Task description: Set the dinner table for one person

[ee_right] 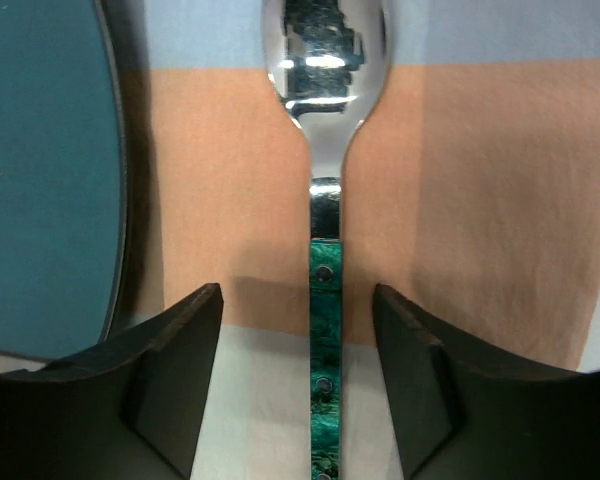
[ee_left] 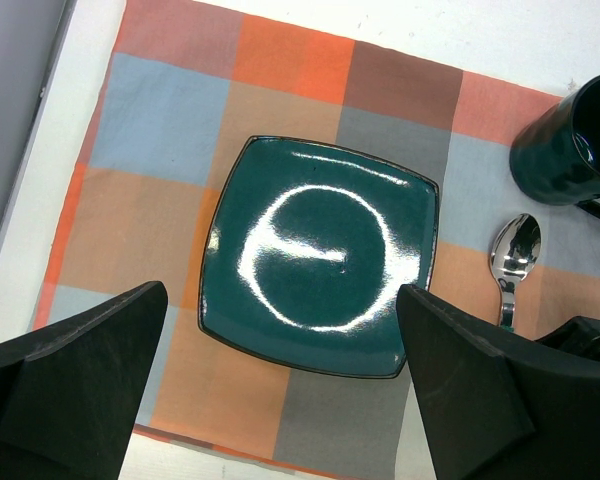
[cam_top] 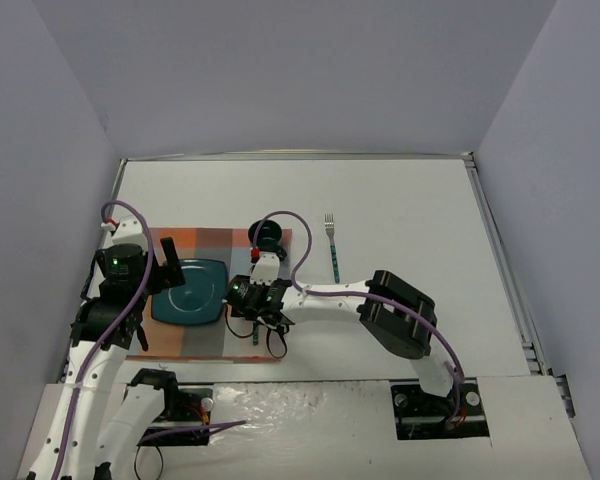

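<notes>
So the big flat matte-white bench (cam_top: 400, 200) with the thin metal edge trim fills pretty much the whole floor of the top view, and most of its surface is plain white. Toward its left side sits an orange, grey and blue checked cloth placemat (ee_left: 180, 110).

Containers: a glossy teal square plate (ee_left: 320, 255) lies in the middle of the mat, and all I can see on its face is a ring of light glare. A dark teal mug (ee_left: 570, 145) stands at the mat's far right corner. Its inside is too dark to tell what's in there.

A shiny spoon with a green handle (ee_right: 325, 60) lies flat on the mat just right of the plate, bowl pointing toward the mug. A green-handled fork (cam_top: 332, 245) lies on the bare bench off to the right of the mat.

The left tool (ee_left: 280, 288) hovers over the plate with its fingers spread wide. The right tool (ee_right: 298, 290) is down low over the spoon handle, with a finger on each side and a gap at both, so it's spread and not pinching.
</notes>
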